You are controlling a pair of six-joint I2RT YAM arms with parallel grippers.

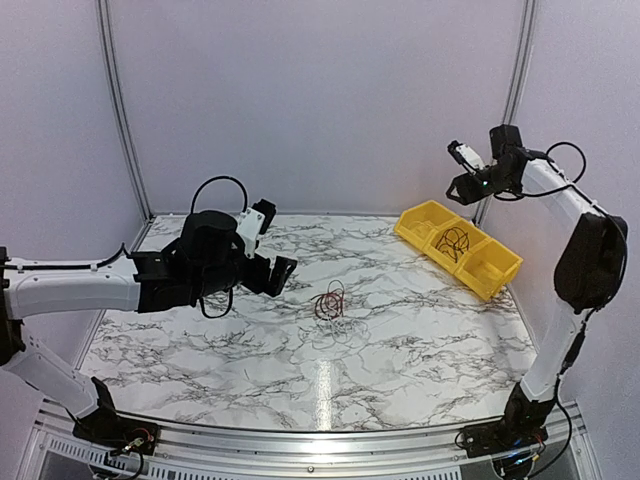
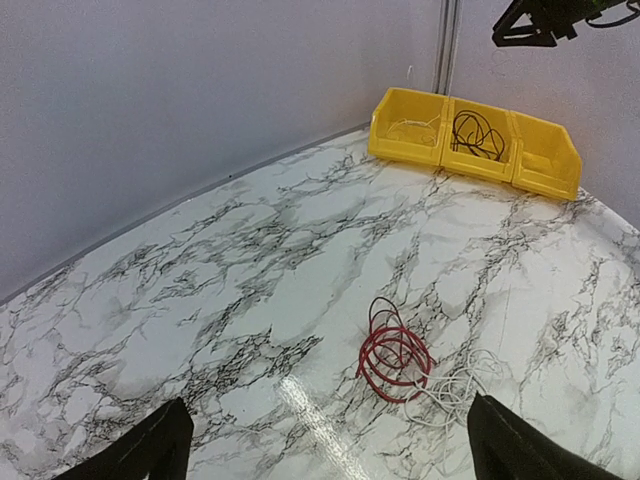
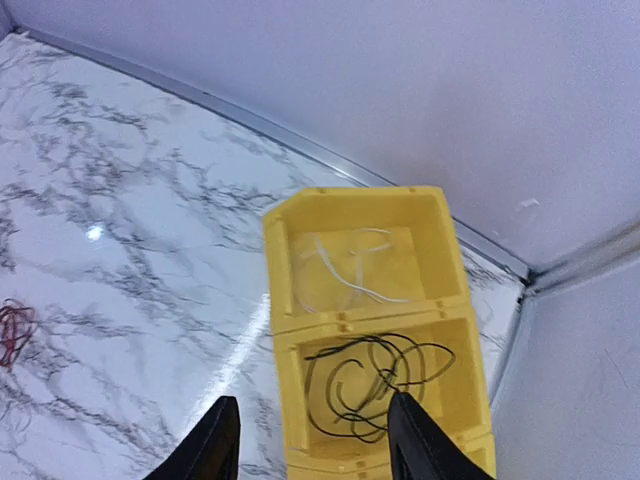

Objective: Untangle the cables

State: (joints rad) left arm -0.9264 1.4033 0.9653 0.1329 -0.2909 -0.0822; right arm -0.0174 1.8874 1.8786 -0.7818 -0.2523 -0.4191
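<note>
Veined marble table (image 1: 200, 340), yellow bin (image 1: 497, 282) far right.
Thin red coil (image 2: 393, 352) mid-table, black loops (image 3: 370, 385) in bin; left gripper (image 2: 328, 405), right gripper (image 3: 312, 400) released.

Marble table (image 1: 200, 340) is carrying yellow bins (image 2: 405, 150) in its far right corner. Red cable coil (image 1: 329, 303) is lying well left of the bins, white cable (image 2: 455, 390) touching it.
</note>
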